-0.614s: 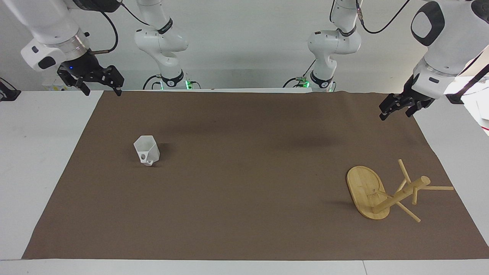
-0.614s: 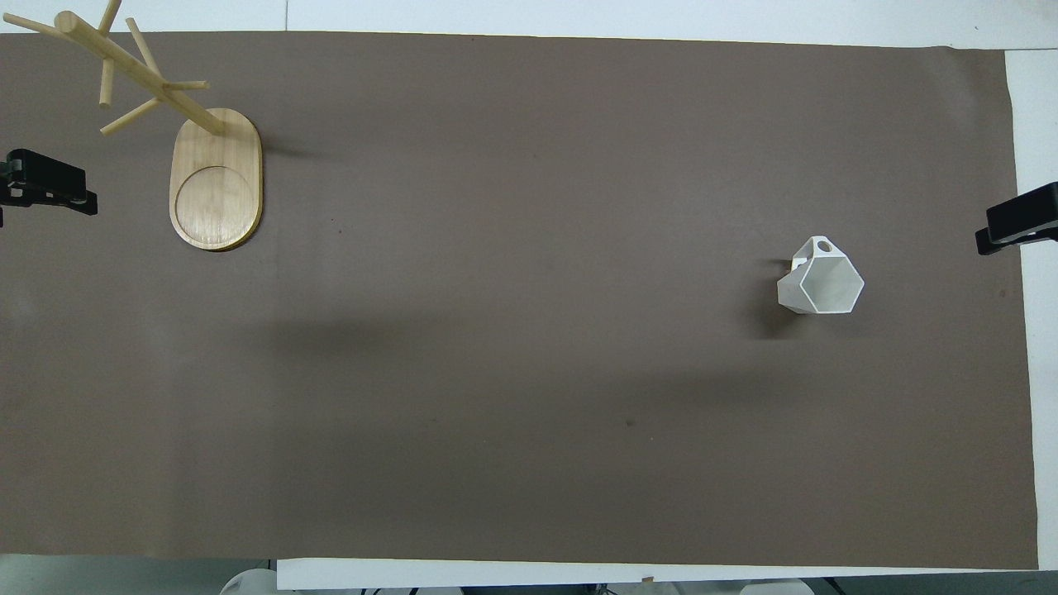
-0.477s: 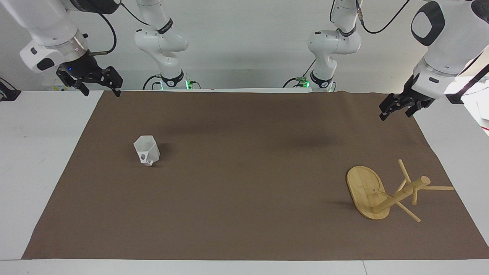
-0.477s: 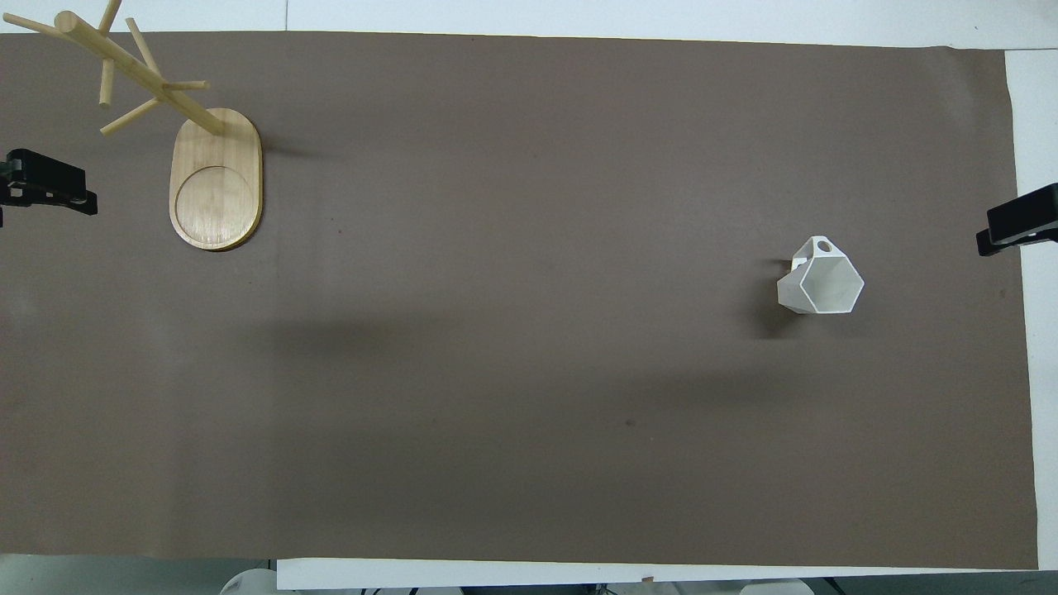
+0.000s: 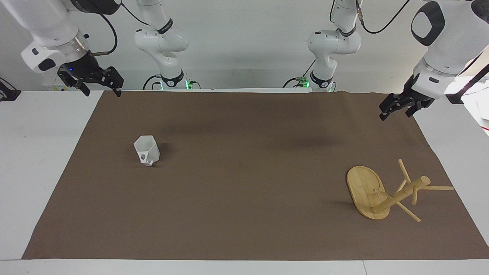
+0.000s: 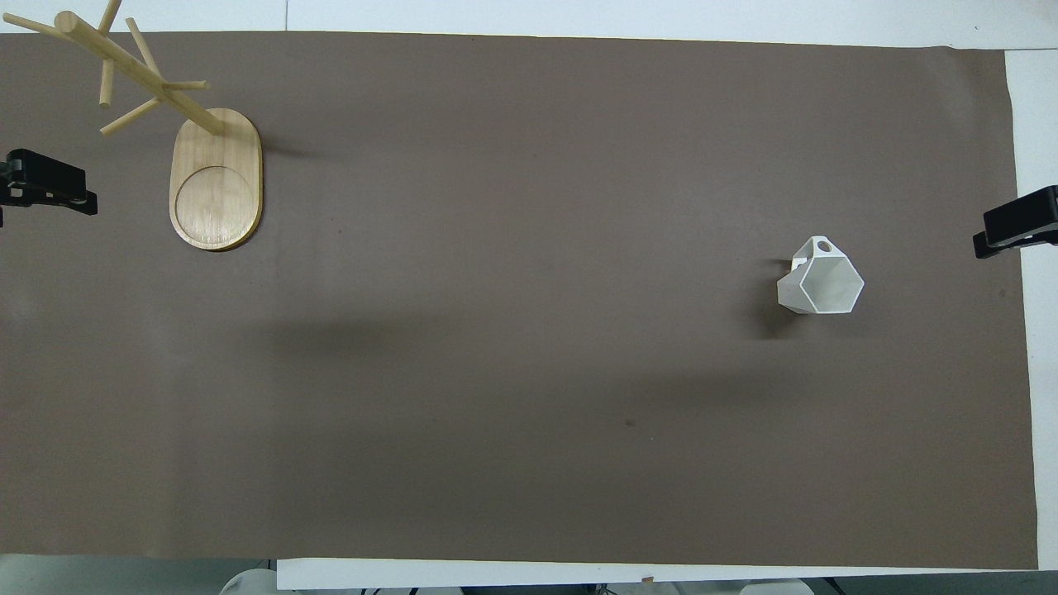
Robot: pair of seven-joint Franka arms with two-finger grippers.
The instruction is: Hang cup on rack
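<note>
The white faceted cup (image 5: pixel 146 150) stands upright on the brown mat toward the right arm's end; in the overhead view (image 6: pixel 821 282) its holed handle points away from the robots. The bamboo rack (image 5: pixel 366 193) stands upright on its oval base toward the left arm's end, farther from the robots than the cup, with its post and pegs up; it also shows in the overhead view (image 6: pixel 216 183). My right gripper (image 5: pixel 103 91) hangs open and empty over the mat's edge at its own end (image 6: pixel 1013 230). My left gripper (image 5: pixel 395 113) hangs open and empty over the opposite mat edge (image 6: pixel 48 190).
The brown mat (image 5: pixel 244 179) covers most of the white table (image 5: pixel 34 152). The bases (image 5: pixel 172 78) of my two arms stand along the table's edge at the robots' end.
My right gripper has not moved. The cup, the rack and my left gripper have not moved.
</note>
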